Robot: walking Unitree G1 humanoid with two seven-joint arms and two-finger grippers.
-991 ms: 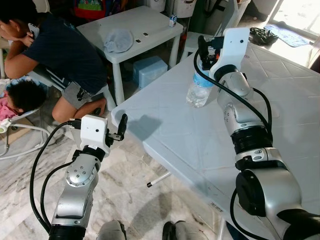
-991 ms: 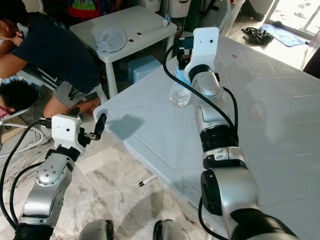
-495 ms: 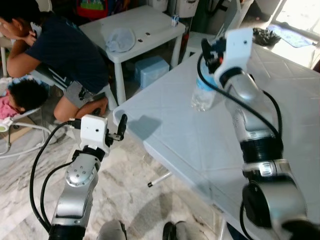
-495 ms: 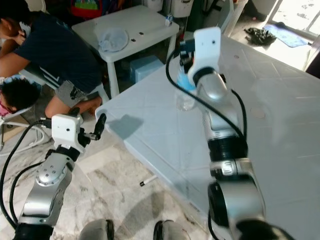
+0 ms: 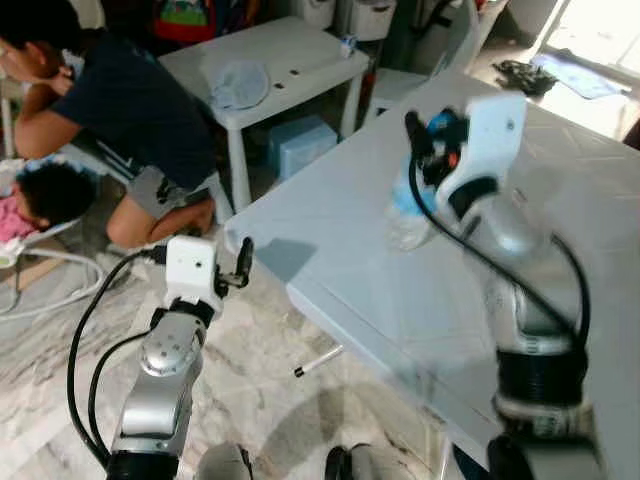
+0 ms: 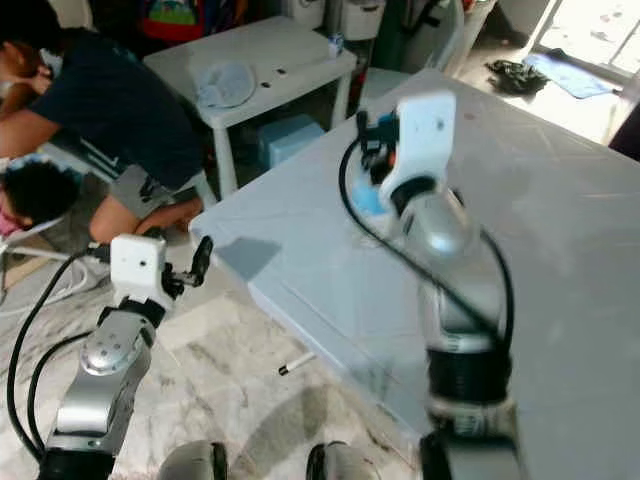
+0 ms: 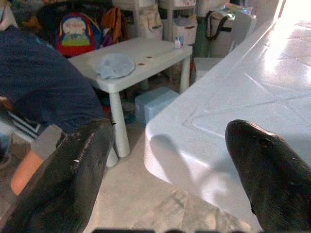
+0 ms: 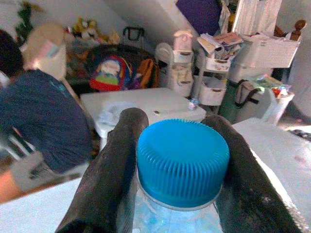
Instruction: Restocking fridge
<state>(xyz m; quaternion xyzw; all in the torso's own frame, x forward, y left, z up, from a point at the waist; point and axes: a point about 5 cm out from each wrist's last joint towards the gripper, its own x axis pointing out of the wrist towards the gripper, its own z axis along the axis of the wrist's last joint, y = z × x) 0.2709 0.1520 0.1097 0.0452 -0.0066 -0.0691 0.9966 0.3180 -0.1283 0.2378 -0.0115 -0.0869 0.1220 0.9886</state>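
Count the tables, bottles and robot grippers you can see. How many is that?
Tables: 2, the big table and the small table
Bottles: 1, the water bottle
Grippers: 2, left gripper and right gripper
Total: 5

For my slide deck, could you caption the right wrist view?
Right hand gripping a blue-capped water bottle by its neck.

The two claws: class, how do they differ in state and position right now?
The right claw is shut on the water bottle at its blue cap, above the large white table; the left claw is open and empty, off the table's edge, over the floor. Both have two black fingers.
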